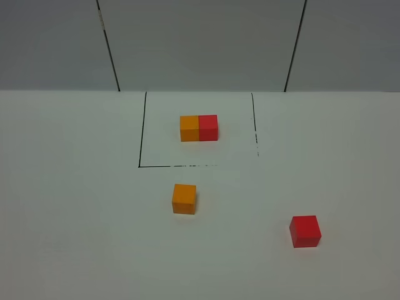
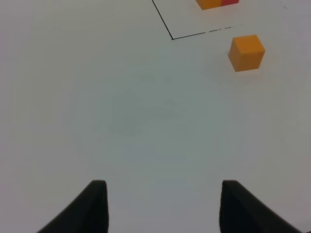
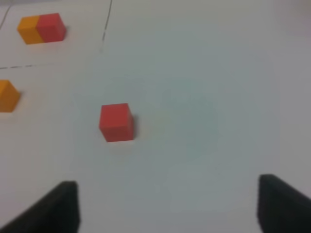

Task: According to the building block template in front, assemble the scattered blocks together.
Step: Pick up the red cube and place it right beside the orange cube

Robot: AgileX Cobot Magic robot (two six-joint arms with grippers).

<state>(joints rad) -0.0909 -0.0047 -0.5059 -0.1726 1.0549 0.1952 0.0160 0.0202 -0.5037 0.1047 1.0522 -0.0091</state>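
Template pair of joined small orange and red matte cubes (image 1: 199, 127) sits upper centre of the high view. Below it I see the loose orange matte cube (image 1: 184, 199) just left of centre and the loose red matte cube (image 1: 305, 230) at lower right, well apart. Left gripper (image 2: 164, 187) and right gripper (image 3: 167, 182) both gape wide, empty. Red lies ahead of the right fingers, so I judge that arm the nearer one for it.

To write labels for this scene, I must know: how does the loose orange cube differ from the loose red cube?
Colour: the loose orange cube is orange, the loose red cube red. Place: the orange cube sits just in front of the drawn square, the red cube farther right and nearer the camera. Both are plain, look equal in size and lie outside the square.
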